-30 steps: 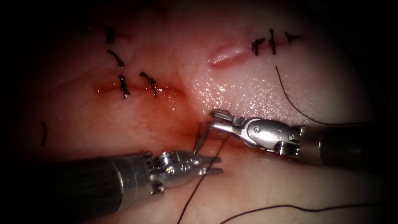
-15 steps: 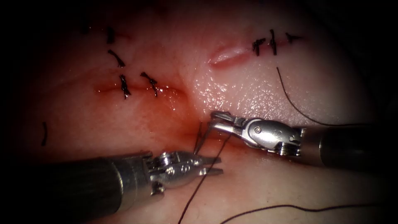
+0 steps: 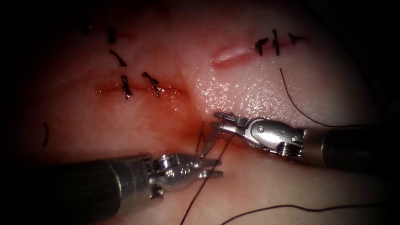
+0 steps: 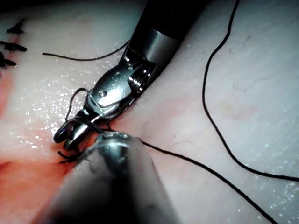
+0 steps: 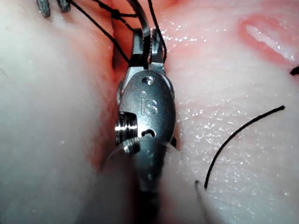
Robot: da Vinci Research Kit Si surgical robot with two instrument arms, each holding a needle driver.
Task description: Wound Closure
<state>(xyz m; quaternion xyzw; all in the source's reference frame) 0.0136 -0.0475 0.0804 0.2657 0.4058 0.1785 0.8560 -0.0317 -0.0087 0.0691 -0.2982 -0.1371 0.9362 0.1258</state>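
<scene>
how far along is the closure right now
Done: knotted stitches sit on the upper left cut, and more at the upper right. In hand: the right tool's jaws are parted, with the needle at them by the cut, with thread trailing down; whether the needle is in the tissue I cannot tell. The left tool waits open, holding nothing. Left: this red cut has a knotted stitch by the right tool's tips, and the open slit above has stitches only at its right end.
</scene>
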